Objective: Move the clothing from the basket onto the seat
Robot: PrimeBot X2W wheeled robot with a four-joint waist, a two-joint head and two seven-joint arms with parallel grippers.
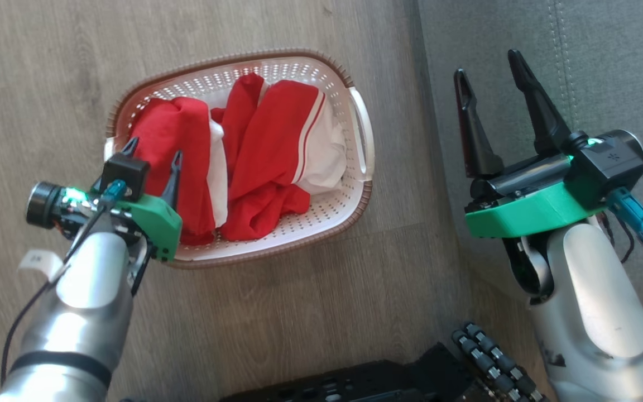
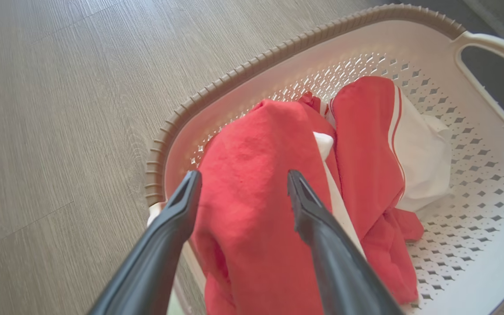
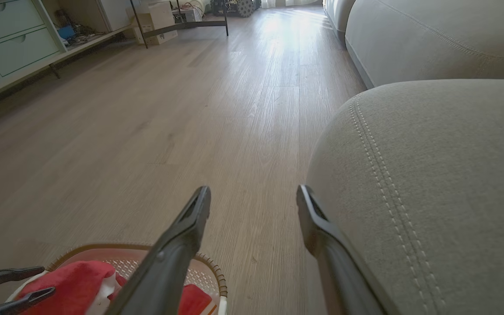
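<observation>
**Floor** [image 1: 243, 312]: wood-grain planks carrying the basket [image 1: 226, 60], which is the landmark for every position below.

**Seat** [image 1: 606, 50]: grey cushion to the right of the basket, with a strip of floor between them. Its double stitch line [image 1: 558, 50] is visible on top.

**Basket:** white, perforated and brown-rimmed, standing upright on the floor. One white handle [image 1: 361, 134] faces the seat.

**Clothing** [image 1: 271, 151]: both red-and-white garments lie crumpled inside the basket, side by side and touching (the one nearer the seat shows a white panel and striped trim).

**Right gripper** [image 1: 488, 66]: well to the right of the basket, over the seat's near edge. Its fingers are spread wide and hold nothing.

**Left gripper** [image 1: 153, 149]: over the basket's left end. Its fingers are spread to either side of a raised red fold [image 2: 252, 144] of the garment farther from the seat. Whether the tips touch the cloth cannot be told.
</observation>
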